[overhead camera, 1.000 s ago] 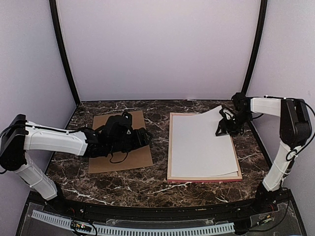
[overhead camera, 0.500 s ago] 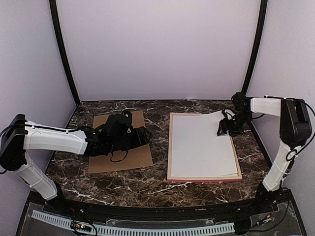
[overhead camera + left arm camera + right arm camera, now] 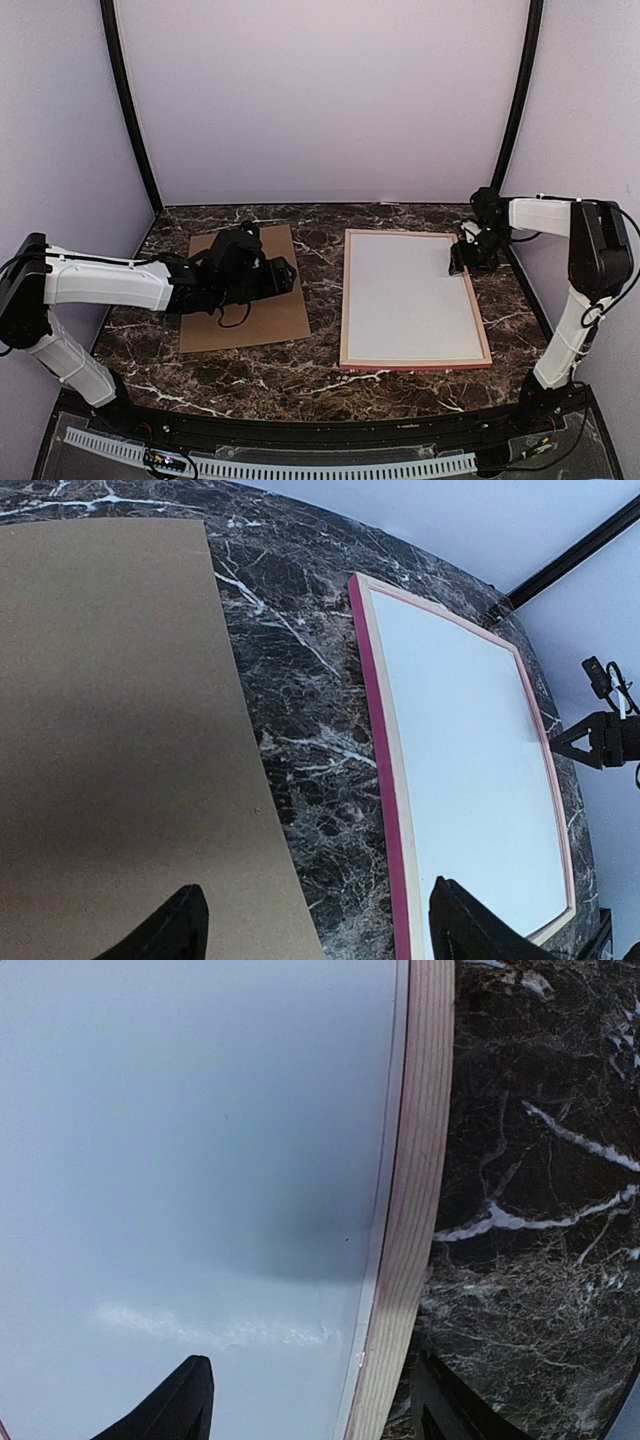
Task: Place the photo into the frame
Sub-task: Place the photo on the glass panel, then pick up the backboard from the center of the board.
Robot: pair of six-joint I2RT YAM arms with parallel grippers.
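White side up, the photo lies flat in the pink frame beneath our right pincer, which gapes empty astride the frame's edge, so we judge seating done and lifting clear next.

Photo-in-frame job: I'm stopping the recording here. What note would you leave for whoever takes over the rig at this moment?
Left gripper: open, empty, over the brown board.
Right gripper: open, holding nothing, at the far right corner of the frame, fingers either side of its rail.
Photo: white side up, lying flat inside the frame.
Done: photo looks placed.
Left: check that its edges are seated, then back the right arm away.
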